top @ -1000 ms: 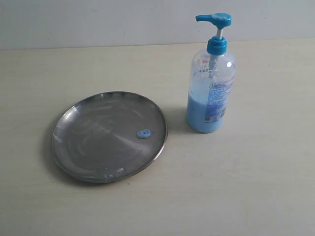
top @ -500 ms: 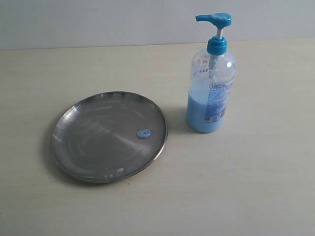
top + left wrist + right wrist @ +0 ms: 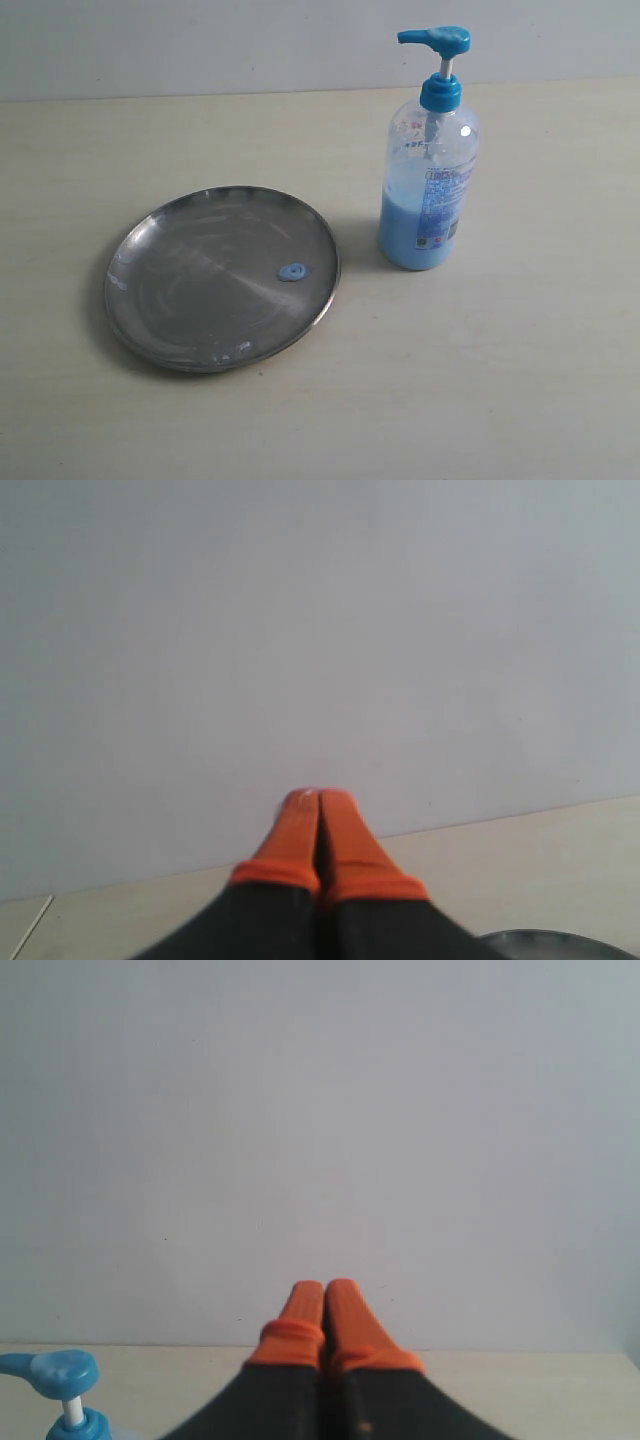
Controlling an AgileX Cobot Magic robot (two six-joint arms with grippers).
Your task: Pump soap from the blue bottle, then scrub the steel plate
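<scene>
The steel plate lies flat on the table, left of centre, its surface streaked. A small blob of light blue soap sits near the plate's right rim. The blue bottle stands upright to the right of the plate, about half full, its pump head pointing left. Neither arm shows in the exterior view. My left gripper is shut with nothing in it and aims at the wall; a sliver of the plate's rim shows beside it. My right gripper is shut and empty too, with the bottle's pump head low at its side.
The pale tabletop runs back to a plain grey-white wall. Apart from the plate and the bottle, nothing stands on the table in view.
</scene>
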